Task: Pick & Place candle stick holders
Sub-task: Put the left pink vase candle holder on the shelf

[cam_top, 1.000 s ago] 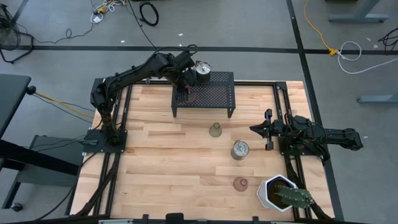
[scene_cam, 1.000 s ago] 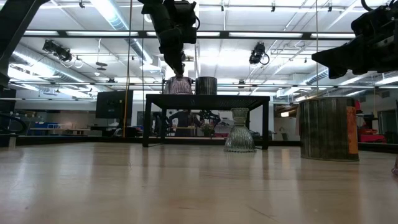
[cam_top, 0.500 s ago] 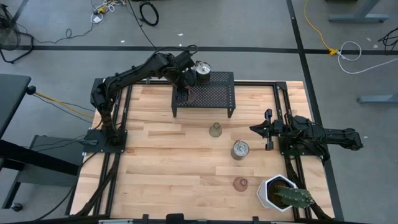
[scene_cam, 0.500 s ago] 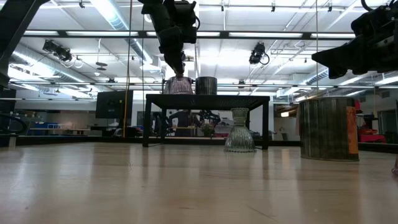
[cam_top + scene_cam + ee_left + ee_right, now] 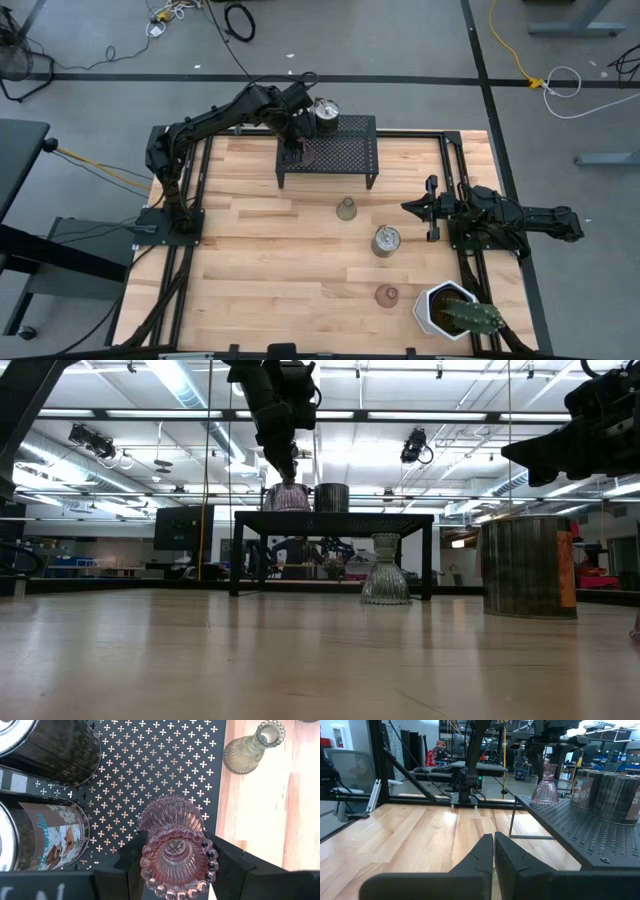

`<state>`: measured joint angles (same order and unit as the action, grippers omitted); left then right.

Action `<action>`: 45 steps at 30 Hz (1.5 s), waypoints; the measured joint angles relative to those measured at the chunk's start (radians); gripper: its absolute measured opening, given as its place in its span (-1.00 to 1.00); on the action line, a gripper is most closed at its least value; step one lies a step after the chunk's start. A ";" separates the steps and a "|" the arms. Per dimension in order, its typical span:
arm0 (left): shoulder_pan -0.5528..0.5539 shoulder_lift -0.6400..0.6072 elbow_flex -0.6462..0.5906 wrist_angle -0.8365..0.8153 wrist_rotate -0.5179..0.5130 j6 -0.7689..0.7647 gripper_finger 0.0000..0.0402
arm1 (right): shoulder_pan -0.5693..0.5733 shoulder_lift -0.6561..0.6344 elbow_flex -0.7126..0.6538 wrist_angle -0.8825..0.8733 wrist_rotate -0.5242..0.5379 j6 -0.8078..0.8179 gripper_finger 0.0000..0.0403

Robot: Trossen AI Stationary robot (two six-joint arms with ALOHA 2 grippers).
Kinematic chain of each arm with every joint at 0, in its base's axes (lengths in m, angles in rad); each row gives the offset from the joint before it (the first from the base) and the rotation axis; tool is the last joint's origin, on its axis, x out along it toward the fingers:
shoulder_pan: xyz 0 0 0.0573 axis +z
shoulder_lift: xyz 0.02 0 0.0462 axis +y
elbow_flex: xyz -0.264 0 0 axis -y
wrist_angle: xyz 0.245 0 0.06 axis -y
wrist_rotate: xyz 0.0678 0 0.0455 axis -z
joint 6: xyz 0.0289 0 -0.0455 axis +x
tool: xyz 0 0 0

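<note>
We are holding the ribbed pink glass candle holder point(image 5: 172, 847) upright between our left tool's point(image 5: 175, 865) half-closed fingers, standing on the black perforated metal rack's point(image 5: 345, 155) left end directly beneath, while our right tool point(image 5: 493, 851) is waiting shut beside the rack.

overhead, table-level, two wrist views

You were working in a robotics lab: a butcher-block table point(image 5: 280, 260) stood on grey concrete crossed by loose cables point(image 5: 238, 18), with ceiling strip lights point(image 5: 180, 385), other equipment benches point(image 5: 470, 767) and a seated person point(image 5: 439, 747) behind.
</note>
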<state>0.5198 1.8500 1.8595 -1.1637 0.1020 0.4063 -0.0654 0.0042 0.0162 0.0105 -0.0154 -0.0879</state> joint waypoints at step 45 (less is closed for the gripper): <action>0.000 0.032 -0.002 0.035 -0.027 0.012 -0.02 | 0.000 0.000 0.000 0.000 0.000 0.000 -0.90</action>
<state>0.5194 1.8820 1.8576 -1.1286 0.0752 0.4187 -0.0658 0.0040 0.0158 0.0109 -0.0154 -0.0876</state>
